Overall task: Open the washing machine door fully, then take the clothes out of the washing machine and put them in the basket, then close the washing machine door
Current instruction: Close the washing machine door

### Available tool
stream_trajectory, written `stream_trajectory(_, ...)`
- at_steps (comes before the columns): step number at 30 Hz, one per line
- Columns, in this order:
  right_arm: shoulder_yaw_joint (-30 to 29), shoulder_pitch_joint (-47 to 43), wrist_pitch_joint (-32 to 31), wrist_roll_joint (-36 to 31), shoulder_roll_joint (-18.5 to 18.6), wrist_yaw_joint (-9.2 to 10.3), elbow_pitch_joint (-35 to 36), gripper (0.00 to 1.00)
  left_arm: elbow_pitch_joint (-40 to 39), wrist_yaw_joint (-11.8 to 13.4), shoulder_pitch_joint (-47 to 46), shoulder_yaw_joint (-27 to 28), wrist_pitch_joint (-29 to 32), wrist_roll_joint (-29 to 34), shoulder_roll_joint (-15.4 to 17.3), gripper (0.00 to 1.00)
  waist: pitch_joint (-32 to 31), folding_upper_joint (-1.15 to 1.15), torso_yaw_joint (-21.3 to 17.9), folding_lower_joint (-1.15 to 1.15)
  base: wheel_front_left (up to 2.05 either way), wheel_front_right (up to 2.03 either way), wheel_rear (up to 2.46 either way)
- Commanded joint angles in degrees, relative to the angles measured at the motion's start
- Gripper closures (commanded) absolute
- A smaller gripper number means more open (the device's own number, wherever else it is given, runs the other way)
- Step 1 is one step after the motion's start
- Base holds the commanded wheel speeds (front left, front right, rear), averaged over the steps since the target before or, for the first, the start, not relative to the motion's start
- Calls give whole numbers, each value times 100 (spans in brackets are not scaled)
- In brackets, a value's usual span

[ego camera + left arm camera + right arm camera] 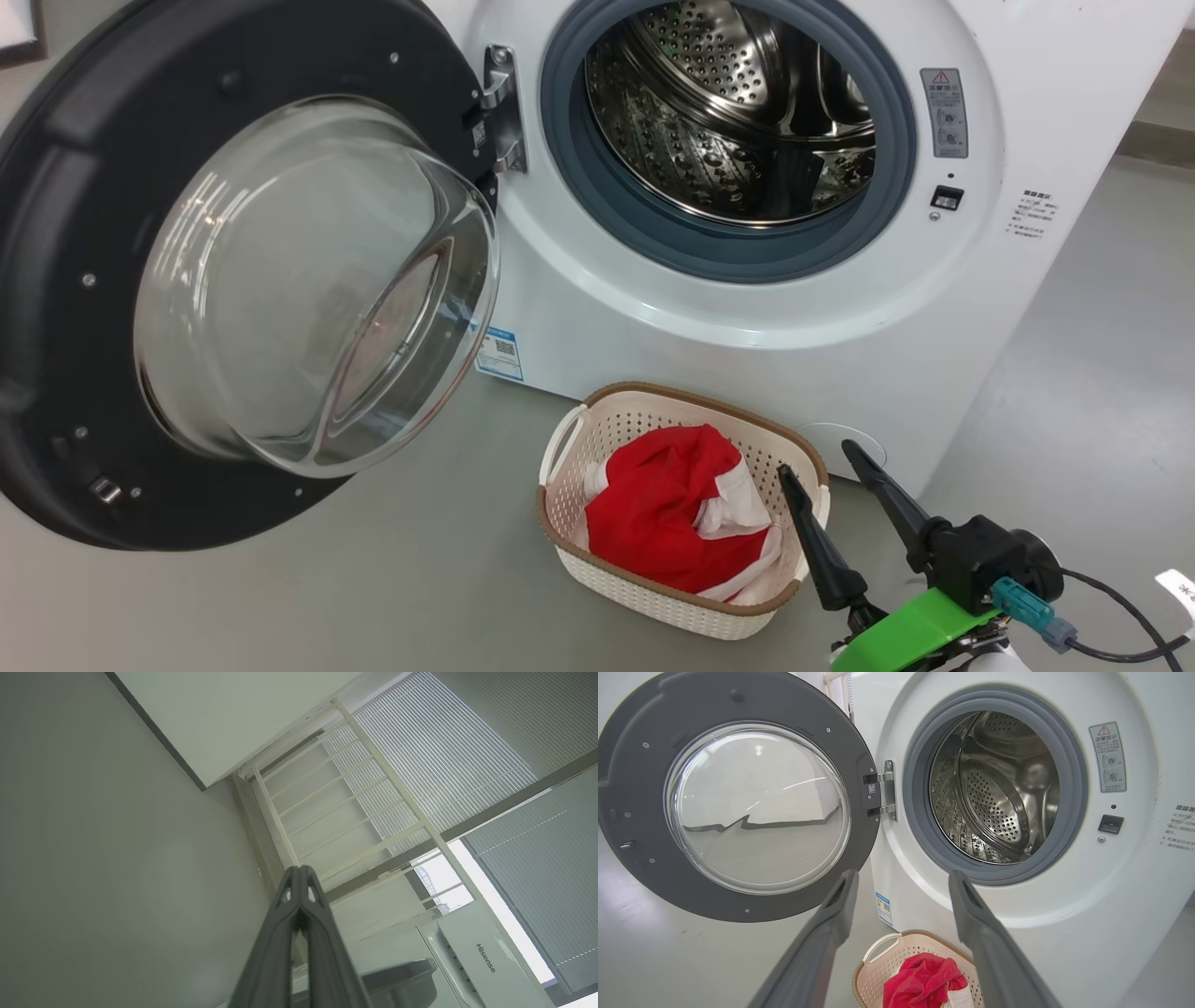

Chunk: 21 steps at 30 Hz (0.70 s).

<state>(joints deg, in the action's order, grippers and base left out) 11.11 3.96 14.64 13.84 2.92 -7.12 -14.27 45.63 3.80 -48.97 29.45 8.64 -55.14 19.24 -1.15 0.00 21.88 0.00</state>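
The white washing machine (747, 317) (1064, 896) stands with its round black-rimmed door (233, 280) (738, 798) swung wide to the left on its hinge. Its steel drum (738, 112) (994, 788) holds no clothes that I can see. On the floor before the machine sits the cream basket (579, 448) (882, 970), and the red and white clothes (672, 513) (920, 982) lie in it. My right gripper (822, 457) (901, 877) hovers open just right of the basket, nothing between its fingers. My left gripper (299, 870) is shut and empty, pointing about level toward a railing.
Grey floor spreads left of the basket and right of the machine. In the left wrist view a white railing (327, 793) and window blinds (434, 756) lie ahead, with the white washing machine at the lower right.
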Motion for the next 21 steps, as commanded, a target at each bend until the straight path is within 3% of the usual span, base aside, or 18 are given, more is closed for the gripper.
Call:
stream_trajectory(1,130,273,36,-65,-4,-36,139,0,11,41,-220,27,256,-55,368,100,30,0,-23,0,0,0,0)
stream_trajectory(9,137,278,36,-141,3,-36,157,0,488,-35,-359,-339,1172,-51,469,100,100,0,-63,0,0,0,0)
stream_trajectory(21,133,222,36,-110,2,-36,162,0,643,-93,-259,-526,1793,-136,343,100,43,0,-75,0,0,0,0)
